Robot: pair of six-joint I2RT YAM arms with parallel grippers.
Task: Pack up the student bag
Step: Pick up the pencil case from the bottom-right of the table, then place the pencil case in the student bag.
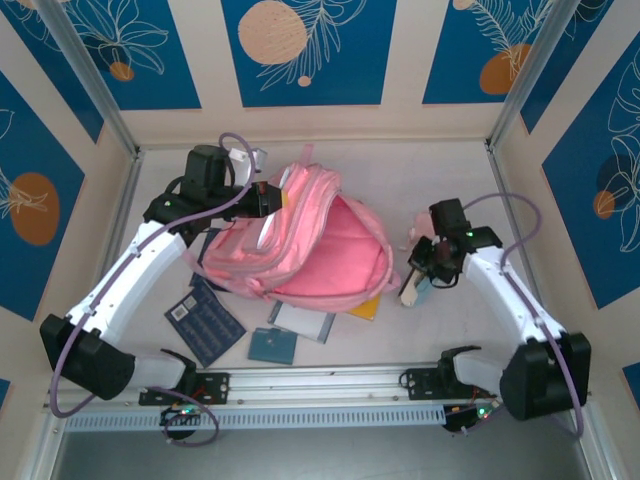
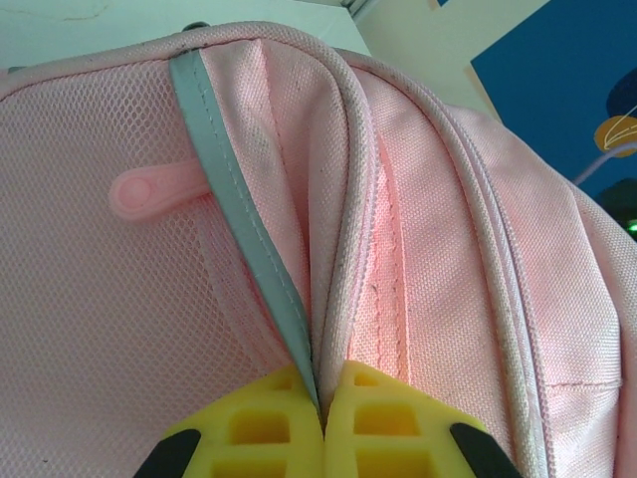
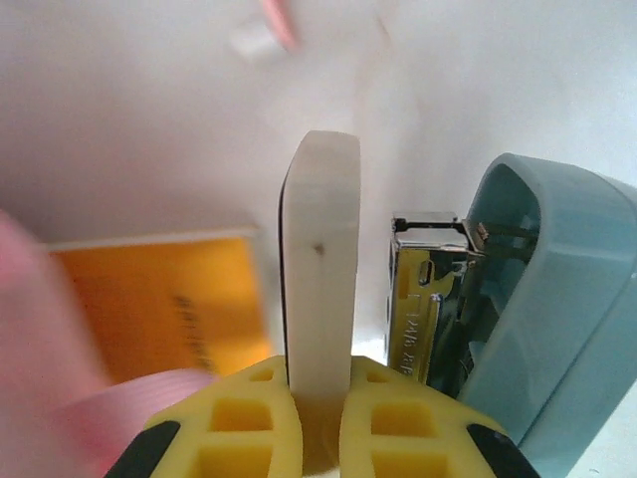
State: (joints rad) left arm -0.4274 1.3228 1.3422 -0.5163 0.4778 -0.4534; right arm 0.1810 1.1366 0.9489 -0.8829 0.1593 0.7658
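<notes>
Possibly orange booklet (image 1: 366, 308) beneath student bag (image 1: 310, 250)

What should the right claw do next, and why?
Probably lift the blue stapler and carry it toward the student bag. The right claw is shut on the stapler's white arm, and the left claw pinches the bag's rim, its mouth open.

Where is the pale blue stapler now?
Right wrist view: the stapler is off the table, its cream arm pinched by the right gripper.
</notes>
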